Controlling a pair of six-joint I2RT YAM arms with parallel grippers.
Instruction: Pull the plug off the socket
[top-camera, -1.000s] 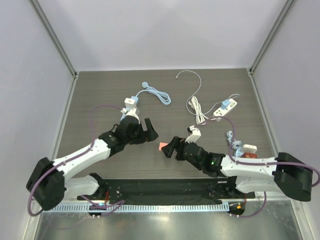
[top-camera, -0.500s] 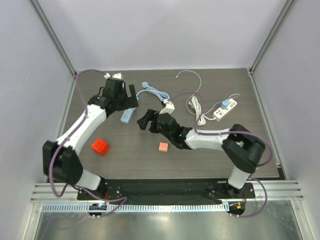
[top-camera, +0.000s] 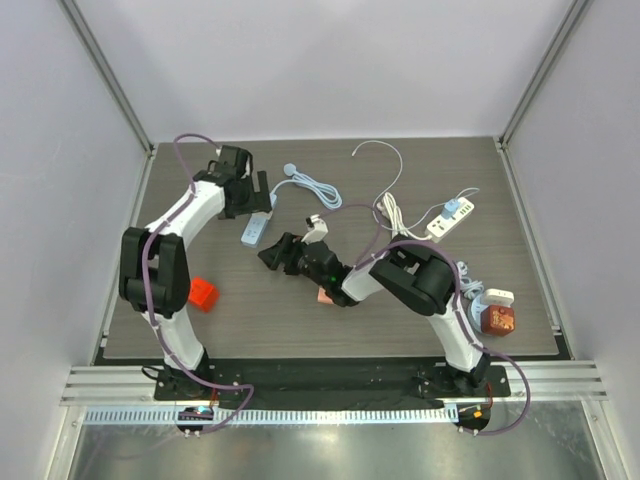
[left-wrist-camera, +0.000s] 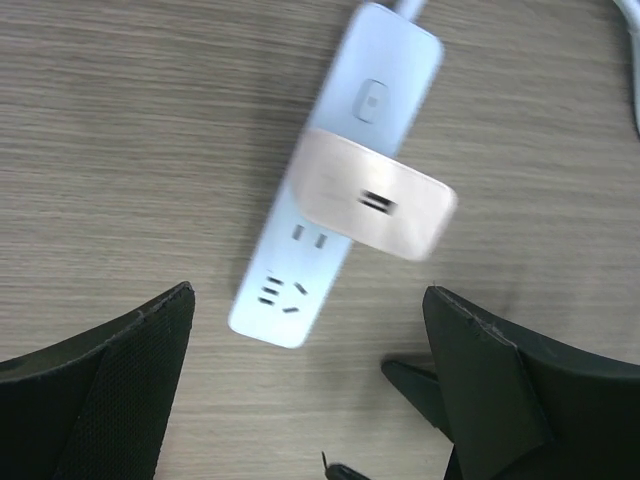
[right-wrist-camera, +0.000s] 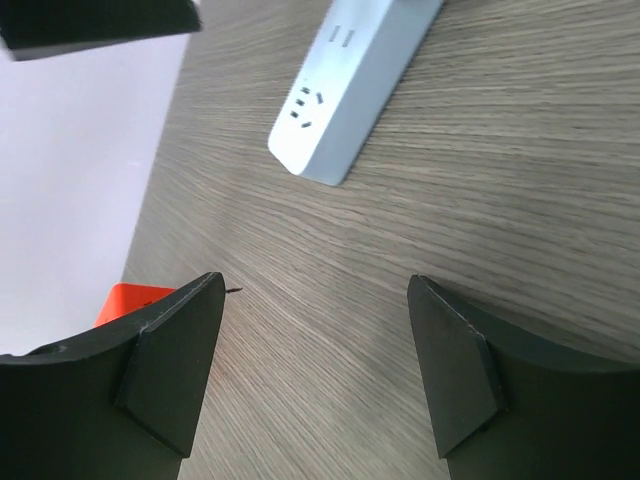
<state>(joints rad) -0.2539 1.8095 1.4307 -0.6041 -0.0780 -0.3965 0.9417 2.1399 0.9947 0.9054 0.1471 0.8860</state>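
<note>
2 arms have swung away from the near middle of the dark wood-grain desk (top-camera: 420, 170) within the last second, and both now close in on the pale blue plastic power strip (top-camera: 256, 231), which lies in the upper left part of the overhead frame. The left gripper (top-camera: 258, 200) has travelled furthest. It now hangs directly over the strip, jaws spread wide and holding nothing. In its wrist view the beige rounded plug (left-wrist-camera: 372, 205) sits across the strip's middle, still seated in the socket and slightly blurred. The right gripper (top-camera: 272, 255) has slid up from the centre to just below and right of the strip. Its jaws are also apart and empty, though they look a little narrower than before. Its wrist view shows the strip's free end at the top centre of the frame and a red cube (right-wrist-camera: 135, 298) at the lower left edge.

Taken together, this looks like the end of the approach: neither gripper touches the strip or the plug yet, so the pull has not begun. A likely split is 1 gripper pinning the strip while the other grips the plug, but which does which cannot be told yet.

No brand name or readable writing shows anywhere. The strip carries only its socket slots and a small raised button near the cable end, and the plug face has 1 small dark slot.
</note>
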